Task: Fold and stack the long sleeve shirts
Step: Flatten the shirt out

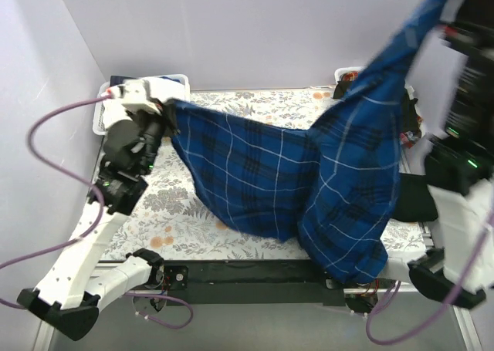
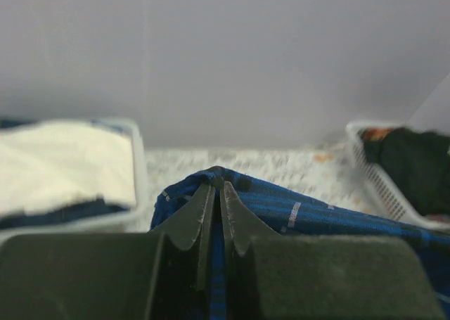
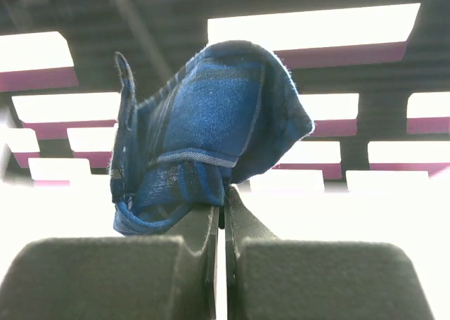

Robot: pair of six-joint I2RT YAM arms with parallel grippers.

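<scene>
Your left gripper [image 2: 217,184] is pinching an edge of the plaid shirt [image 2: 316,211]. Its jaws are pressing together on a small fold of blue cloth that is peeking up between the tips. Your right gripper [image 3: 223,195] is clamping the same shirt, and a bunched corner is puffing out above its closed jaws against the ceiling lights.

From the left jaws the shirt is stretching across toward the right jaws, which are sitting much higher. The cloth is rising steeply up to them, and a long part is hanging below them past the near edge of the table [image 1: 177,212]. Between the two grips the middle is sagging low over the floral tabletop.

Beyond the left jaws, a white basket [image 2: 138,158] holding pale cloth is sitting off to their left. A second basket [image 2: 373,169] with dark contents is standing off to their right.
</scene>
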